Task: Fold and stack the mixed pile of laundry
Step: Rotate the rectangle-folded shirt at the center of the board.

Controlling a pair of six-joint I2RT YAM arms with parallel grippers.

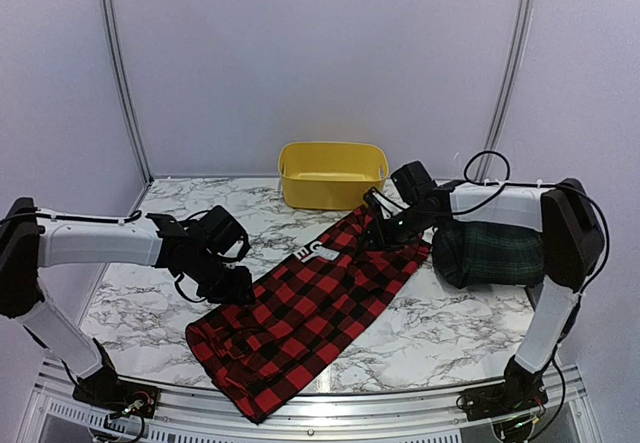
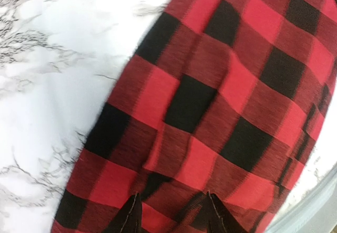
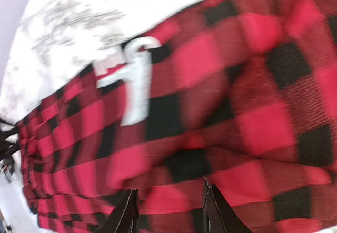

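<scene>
Red-and-black checked garment (image 1: 310,313) lies spread flat and slantwise on the marble table (image 1: 450,333). Its far end is close in front of the yellow plastic tub (image 1: 333,188) and its near end reaches the table's near edge. A white label (image 1: 322,252) shows near the far end, on the garment's left side. To the right of it the dark green-navy tartan garment (image 1: 495,253) sits as a rounded, folded bundle, just beside the checked cloth's far right corner and under the right arm's forearm.

The left gripper (image 1: 233,286) is down at the checked garment's left edge, about a third of the way along from its near end. In the left wrist view its fingers (image 2: 129,220) stand spread apart, with checked cloth and a small dark crease filling the gap between them. Bare marble lies off to the left of the cloth.

The right gripper (image 1: 385,229) is over the garment's far end, near the tub's right corner. The right wrist view is blurred, yet its fingers (image 3: 126,214) plainly stand apart too, with red and black squares between them and the label further up the cloth. Whether either pair of tips presses the fabric or only hangs just above it cannot be told
</scene>
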